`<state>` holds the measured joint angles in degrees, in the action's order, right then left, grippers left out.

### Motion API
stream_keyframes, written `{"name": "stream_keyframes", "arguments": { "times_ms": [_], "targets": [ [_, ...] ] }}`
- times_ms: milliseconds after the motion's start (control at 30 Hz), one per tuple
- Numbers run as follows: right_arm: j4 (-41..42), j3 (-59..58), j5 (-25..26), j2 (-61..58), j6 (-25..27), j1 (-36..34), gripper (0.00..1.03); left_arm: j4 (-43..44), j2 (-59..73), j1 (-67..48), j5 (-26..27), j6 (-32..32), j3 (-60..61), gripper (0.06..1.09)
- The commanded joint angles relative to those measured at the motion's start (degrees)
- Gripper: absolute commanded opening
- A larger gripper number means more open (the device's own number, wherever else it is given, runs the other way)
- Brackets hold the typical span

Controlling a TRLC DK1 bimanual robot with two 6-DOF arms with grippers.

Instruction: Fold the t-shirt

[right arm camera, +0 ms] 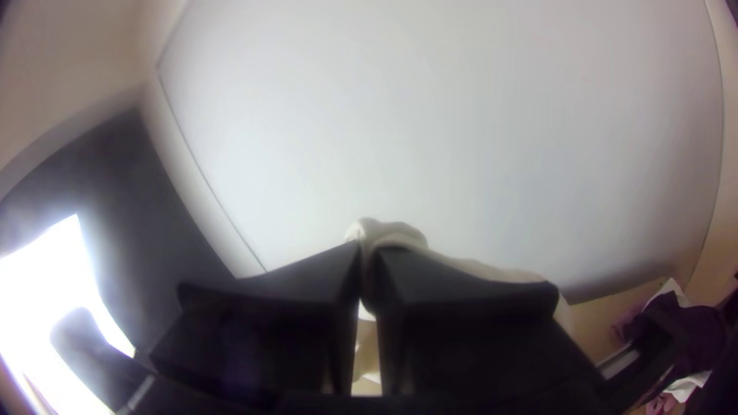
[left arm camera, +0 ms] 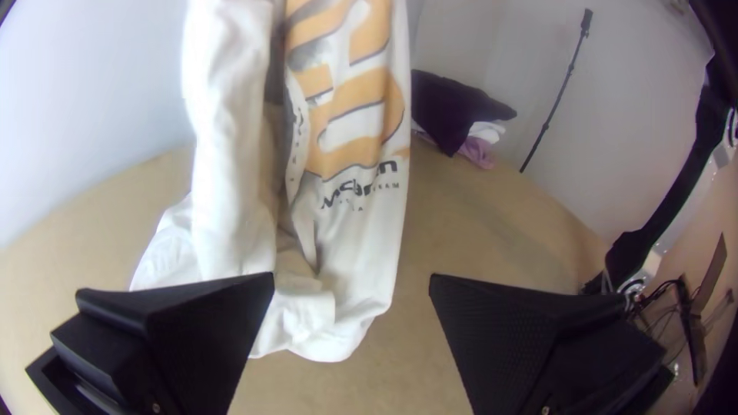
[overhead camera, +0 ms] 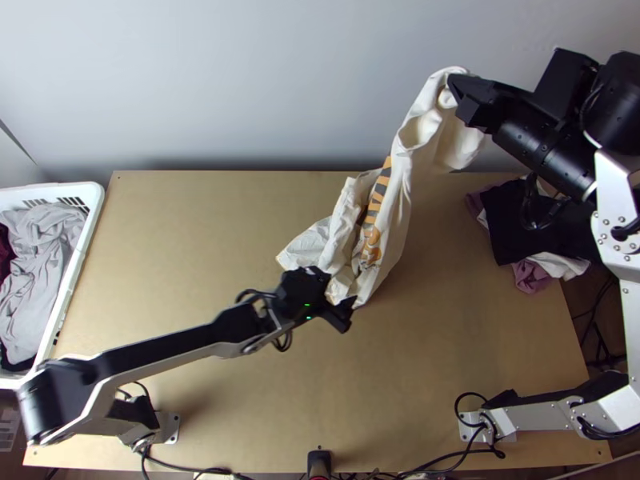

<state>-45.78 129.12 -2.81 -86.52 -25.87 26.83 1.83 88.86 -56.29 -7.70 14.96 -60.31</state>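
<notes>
From its base at the lower left of the top view, the left arm (overhead camera: 188, 340) stretches low and slantwise over the light wooden table (overhead camera: 448, 360), bringing the left gripper (overhead camera: 340, 312) to the lower end of the white cloth t-shirt (overhead camera: 420, 132). The right arm (overhead camera: 620, 192) rises along the right side and bends back inward, its black forearm slanting to the right gripper (overhead camera: 460, 92), which is raised beyond the table's far edge. The t-shirt hangs gathered in long folds from that grip down to the middle of the table, where its lower part lies bunched. In the left wrist view, the left gripper (left arm camera: 352, 284) has its fingers wide apart, the shirt's lower end near them; here the orange and dark lettering (left arm camera: 346, 123) reads broad between the folds, and a thin black pole (left arm camera: 557, 100) leans by the pale wall. The right wrist view gives the right gripper (right arm camera: 370, 253) with fingers together, clamped on white cloth, and a bright window (right arm camera: 58, 277) off beyond.
</notes>
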Motion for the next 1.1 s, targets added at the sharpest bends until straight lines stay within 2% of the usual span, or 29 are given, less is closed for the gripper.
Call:
{"name": "stream_keyframes", "arguments": {
  "times_ms": [0, 333, 400, 567, 800, 933, 967, 1000, 1033, 1067],
  "targets": [
    [-0.98, -0.71, 0.08, 1.71, 0.2, -0.73, 0.03, 9.51, 13.71, -0.22, -4.34, -4.68, -2.97, 1.03],
    [-1.59, -0.62, -0.36, 2.15, 0.29, -0.64, 0.03, 14.43, 18.54, 7.43, -4.34, -8.02, -3.14, 1.04],
    [-1.77, -0.71, -0.44, 2.23, 0.29, -0.64, 0.03, 15.75, 19.51, 9.01, -6.01, -8.81, -3.93, 1.04],
    [-1.95, -1.15, -0.36, 2.23, 0.64, -0.64, 0.03, 15.67, 19.69, 11.73, -9.79, -10.48, -7.01, 1.04],
    [-1.95, -1.59, -0.44, 2.23, 0.64, -0.37, 0.03, 15.58, 23.9, 12.0, -11.9, -10.39, -10.53, 1.04],
    [-1.95, -2.21, -0.36, 2.23, 1.35, -0.37, 0.03, 11.18, 25.66, 12.26, -12.16, -10.48, -13.78, 1.03],
    [-1.95, -2.29, -0.36, 2.23, 1.35, -0.37, 0.03, 9.95, 26.37, 12.35, -11.9, -10.48, -14.22, 1.01],
    [-1.95, -2.38, -0.36, 2.23, 1.35, -0.37, 0.03, 9.69, 27.24, 12.35, -11.63, -10.3, -14.3, 0.88],
    [-1.95, -2.38, -0.36, 2.23, 1.43, -0.37, 0.03, 9.34, 28.04, 12.44, -10.31, -10.21, -14.3, 0.61],
    [-1.86, -2.38, -0.36, 2.23, 1.7, -0.37, 0.03, 9.34, 28.74, 12.52, -8.47, -9.86, -14.3, 0.24]
  ]
}}
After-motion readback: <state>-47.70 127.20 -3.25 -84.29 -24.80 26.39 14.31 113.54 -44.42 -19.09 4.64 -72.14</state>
